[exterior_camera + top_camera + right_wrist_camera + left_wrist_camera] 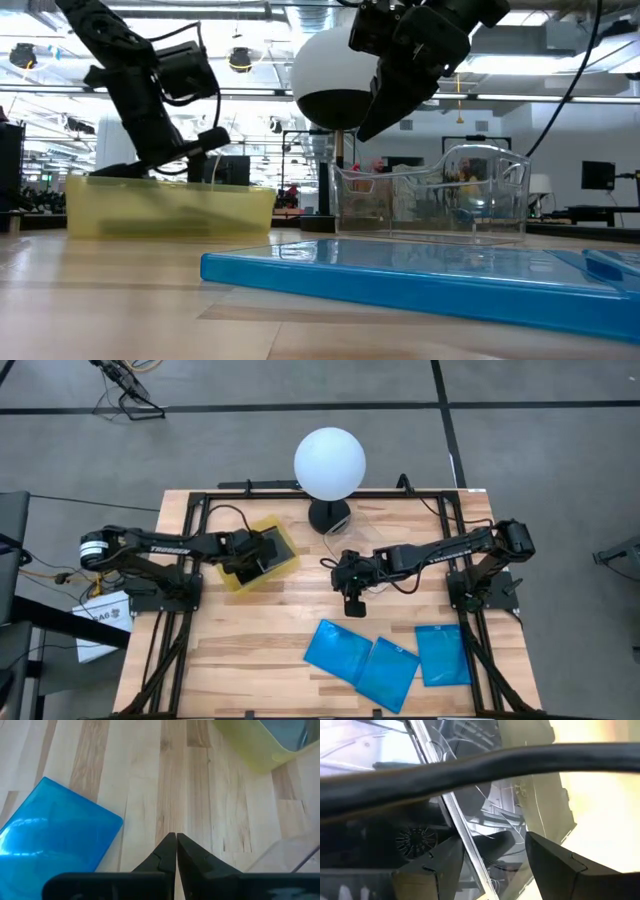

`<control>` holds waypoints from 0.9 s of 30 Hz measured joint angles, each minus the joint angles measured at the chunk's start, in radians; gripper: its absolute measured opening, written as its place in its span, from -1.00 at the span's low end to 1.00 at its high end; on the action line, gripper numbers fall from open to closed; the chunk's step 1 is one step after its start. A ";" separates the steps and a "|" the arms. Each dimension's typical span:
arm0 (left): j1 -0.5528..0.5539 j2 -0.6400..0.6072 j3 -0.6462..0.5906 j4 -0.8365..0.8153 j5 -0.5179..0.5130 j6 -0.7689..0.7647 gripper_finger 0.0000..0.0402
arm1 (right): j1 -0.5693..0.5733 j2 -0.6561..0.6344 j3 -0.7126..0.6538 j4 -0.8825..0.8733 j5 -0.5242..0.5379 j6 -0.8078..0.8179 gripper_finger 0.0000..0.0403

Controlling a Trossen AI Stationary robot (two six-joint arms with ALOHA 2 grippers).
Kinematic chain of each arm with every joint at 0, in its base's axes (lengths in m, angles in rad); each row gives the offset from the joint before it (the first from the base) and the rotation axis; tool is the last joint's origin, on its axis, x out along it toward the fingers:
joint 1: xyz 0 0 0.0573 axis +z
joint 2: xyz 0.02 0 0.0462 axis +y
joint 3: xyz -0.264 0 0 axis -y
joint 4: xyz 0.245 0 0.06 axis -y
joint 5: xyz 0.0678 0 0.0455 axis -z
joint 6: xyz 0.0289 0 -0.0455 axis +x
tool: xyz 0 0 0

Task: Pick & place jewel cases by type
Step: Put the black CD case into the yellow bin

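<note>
Left gripper (262, 553) over yellow tray (285, 568), spread

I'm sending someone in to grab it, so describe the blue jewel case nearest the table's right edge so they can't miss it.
Start at the white globe lamp at the table's back edge, then look to the front edge, where three blue jewel cases lie in a row. Take the rightmost case: it lies apart beside the right frame rail, while the other two overlap each other.

I see three bright blue cases (385, 656) on pale striped wood (250, 650), a yellow tray (262, 560) holding what looks like a dark case, and a white globe (329, 462).
</note>
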 joint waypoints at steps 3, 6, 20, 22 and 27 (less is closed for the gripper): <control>0.008 -0.006 0.017 -0.017 -0.002 0.024 -0.03 | 0.000 0.000 0.000 0.000 0.000 0.000 -0.96; 0.011 -0.006 0.032 -0.019 -0.017 0.033 -0.20 | 0.000 0.000 0.000 0.002 0.000 0.000 -0.96; 0.012 -0.015 0.039 0.001 -0.024 0.030 -0.84 | -0.002 0.000 0.000 0.015 0.000 -0.007 -0.96; 0.011 -0.029 0.039 -0.004 -0.017 0.031 -0.82 | -0.002 0.000 0.000 0.018 0.000 -0.007 -0.96; 0.011 -0.108 0.036 -0.031 -0.019 0.038 -0.82 | -0.004 0.000 0.000 0.027 0.000 -0.008 -0.96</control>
